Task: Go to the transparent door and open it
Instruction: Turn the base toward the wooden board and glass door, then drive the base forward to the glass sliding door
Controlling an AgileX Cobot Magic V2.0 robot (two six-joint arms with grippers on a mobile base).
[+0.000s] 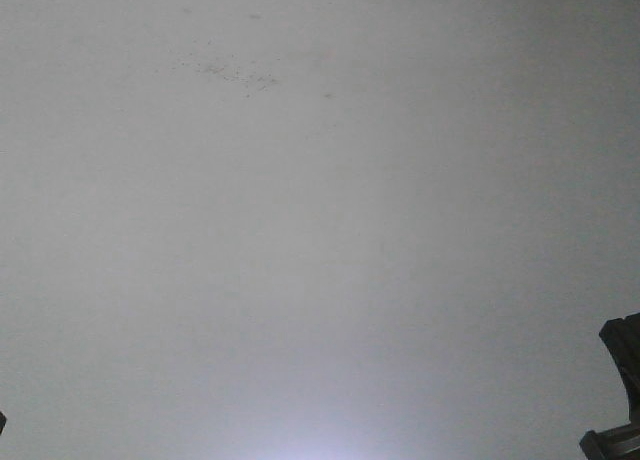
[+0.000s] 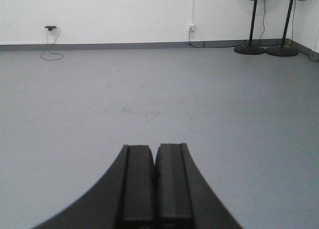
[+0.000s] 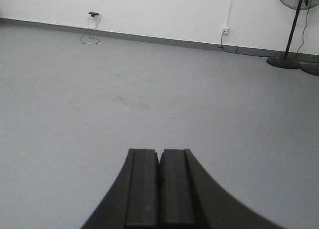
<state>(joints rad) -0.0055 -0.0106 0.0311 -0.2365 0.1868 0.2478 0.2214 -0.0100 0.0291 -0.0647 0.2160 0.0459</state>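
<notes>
Both arms are held low, pointing out across a wide, bare grey floor [image 2: 239, 119]. The left tool [image 2: 154, 146], a pair of flat black fingers on curved black arms, is closed: its two pads meet along a thin seam with nothing between them. The right tool [image 3: 159, 151] is the same, pads pressed flat together and holding nothing.

The transparent door shows in none of the three views, so I cannot say where it stands from here.

Ahead of the tools there is a faint scatter of dark specks [image 2: 132, 109] on the floor, well short of the far white wall [image 2: 124, 15]. A grey skirting strip [image 2: 124, 46] runs along the foot of that wall. A small black plug-in box [image 2: 50, 27] hangs on the wall at the left, with a thin dark cable [image 2: 50, 52] looping down to the floor. A white wall socket [image 2: 191, 27] sits further right. In the right corner stand two black pedestal fans [image 2: 254, 20] on round bases, just beside each other.

The front view gives only floor and specks, plus a dark piece of the robot [image 1: 622, 380] at the lower right edge.
</notes>
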